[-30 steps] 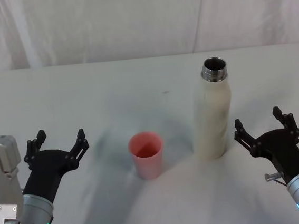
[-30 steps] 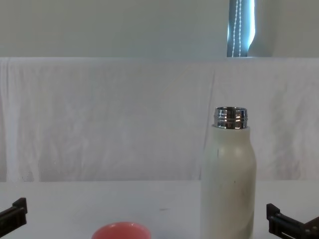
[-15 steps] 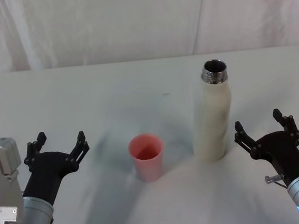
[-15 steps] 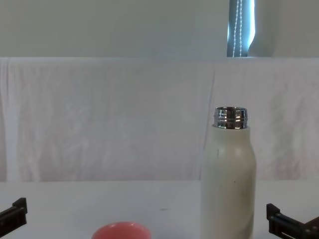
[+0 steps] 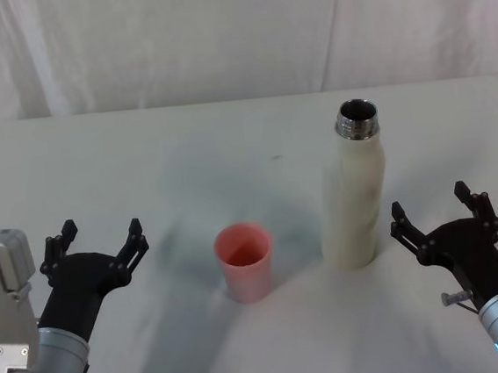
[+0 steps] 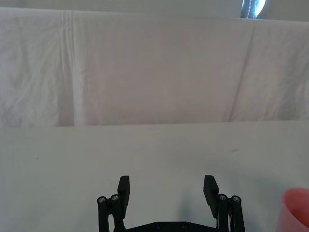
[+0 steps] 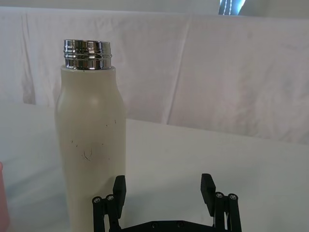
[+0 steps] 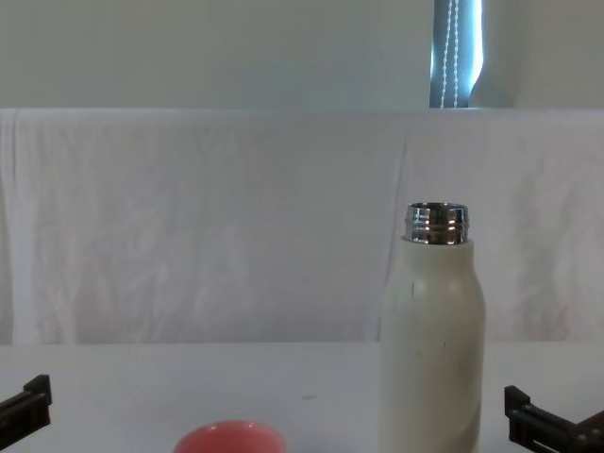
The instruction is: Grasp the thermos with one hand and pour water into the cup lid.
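The thermos [image 5: 355,192] stands upright on the table right of centre, cream-white with an open steel neck; it also shows as the thermos [image 7: 91,140] and the thermos [image 8: 431,344]. The pink cup lid [image 5: 245,260] sits upright to its left, its rim low in the chest view as the cup lid [image 8: 228,437] and at an edge as the cup lid [image 6: 295,208]. My right gripper [image 5: 433,209] is open, just right of the thermos base and short of it, seen too as the right gripper [image 7: 164,188]. My left gripper [image 5: 97,240] is open, left of the cup lid, seen too as the left gripper [image 6: 166,187].
A white cloth hangs as a backdrop [image 5: 216,31] behind the table. A small dark speck [image 5: 274,157] lies on the table behind the cup lid. Open table lies between the two grippers in front of the objects.
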